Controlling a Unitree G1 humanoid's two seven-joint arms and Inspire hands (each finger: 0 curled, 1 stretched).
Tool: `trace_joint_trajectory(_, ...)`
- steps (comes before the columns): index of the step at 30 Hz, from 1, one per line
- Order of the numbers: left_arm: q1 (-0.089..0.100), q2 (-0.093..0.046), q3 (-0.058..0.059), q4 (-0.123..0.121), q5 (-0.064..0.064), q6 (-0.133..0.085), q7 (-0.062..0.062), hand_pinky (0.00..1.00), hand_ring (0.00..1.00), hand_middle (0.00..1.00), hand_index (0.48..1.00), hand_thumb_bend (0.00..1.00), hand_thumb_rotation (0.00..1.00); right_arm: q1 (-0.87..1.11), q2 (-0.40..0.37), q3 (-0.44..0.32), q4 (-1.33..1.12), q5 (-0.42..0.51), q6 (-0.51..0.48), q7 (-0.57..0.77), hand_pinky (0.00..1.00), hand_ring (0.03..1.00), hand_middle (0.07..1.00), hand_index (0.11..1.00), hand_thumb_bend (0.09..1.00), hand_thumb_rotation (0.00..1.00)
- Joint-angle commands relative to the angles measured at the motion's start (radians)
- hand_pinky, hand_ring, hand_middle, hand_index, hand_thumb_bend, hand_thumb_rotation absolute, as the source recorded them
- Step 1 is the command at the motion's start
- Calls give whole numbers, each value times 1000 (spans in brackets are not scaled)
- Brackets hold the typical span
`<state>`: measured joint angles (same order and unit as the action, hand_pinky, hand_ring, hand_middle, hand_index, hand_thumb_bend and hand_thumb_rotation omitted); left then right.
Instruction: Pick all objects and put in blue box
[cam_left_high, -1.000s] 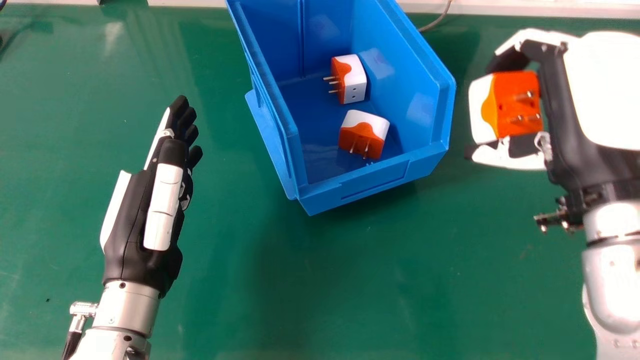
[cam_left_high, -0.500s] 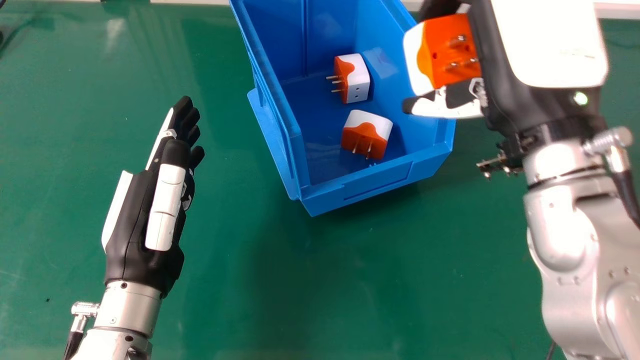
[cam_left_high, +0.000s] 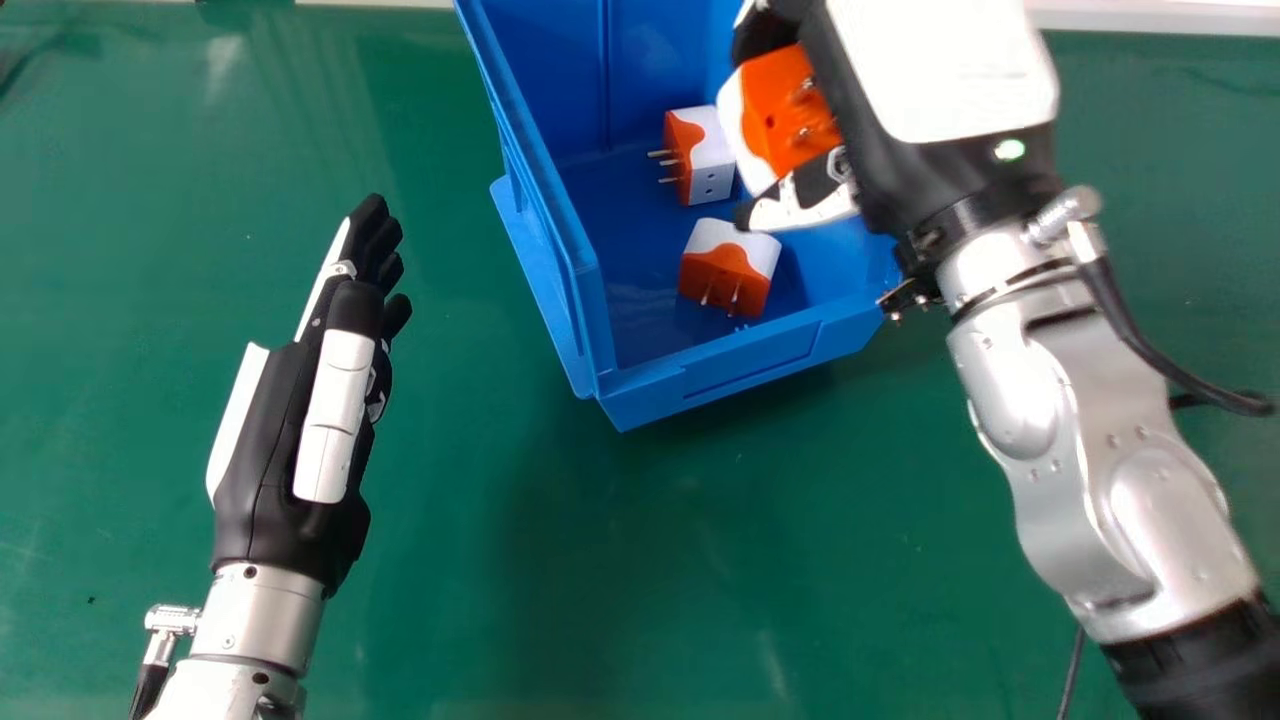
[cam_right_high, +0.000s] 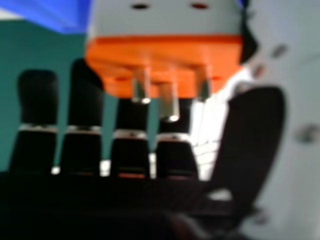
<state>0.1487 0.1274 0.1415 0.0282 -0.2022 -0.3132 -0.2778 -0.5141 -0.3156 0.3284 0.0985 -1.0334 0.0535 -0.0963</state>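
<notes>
1. Clamped right now, in the right hand (cam_left_high: 945, 75) at the upper right of the head view: an orange-and-white adapter (cam_left_high: 785, 110), pinched between thumb and fingers. Gripped by its chunky body, with the metal prongs (cam_right_high: 170, 105) left bare, presumably for a firm hold without bending anything.
2. Poised over the right side of the blue box (cam_left_high: 745, 365), upper centre of the frame, most likely for a short drop inside. Backed by a silver forearm (cam_left_high: 1030, 410) slanting up from the lower right, a natural line across the open top.
3. Down in the box, left of the held piece: a second adapter (cam_left_high: 708, 150), prongs towards the left. Just below in the frame, a third adapter (cam_left_high: 728, 265), tilted, prongs towards the bottom edge. Lying at odd angles, seemingly because no neat order is called for.
4. Over at the lower left, well apart, above the green table (cam_left_high: 600, 560): the left hand (cam_left_high: 335, 400), idle, fingers straight and close together, perhaps parked to leave room.
5. Next, by the look of things: lower, then release. Careful of knocking into the two below, or catching a side wall.
</notes>
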Motion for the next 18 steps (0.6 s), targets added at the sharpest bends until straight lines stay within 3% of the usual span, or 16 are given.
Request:
trace_joint_trajectory(1,-2,0,-2,-16,4,-7,4,995,1000,992,967,809,939,-66,-17,28,87,-21,-26,-48,325,407,487,533,501,0)
trace_joint_trajectory(7,-5,-2,-3,-6,2,-21,0,995,1000,994,969,807,940,-136,-12,108,310,-34,-63,-132,323,413,488,533,500,0)
trace_joint_trajectory(11,-7,-4,-3,2,15,-31,8,993,1000,995,970,805,942,-181,-4,160,441,-43,-97,-196,323,421,489,533,500,0)
trace_joint_trajectory(16,-13,-3,-5,13,4,-36,-3,990,1000,996,970,806,941,-233,1,234,571,-76,-108,-265,320,427,491,533,499,0)
trace_joint_trajectory(18,-13,-6,-5,14,8,-38,2,990,1000,996,970,806,941,-247,0,266,607,-96,-102,-283,320,427,491,533,499,0)
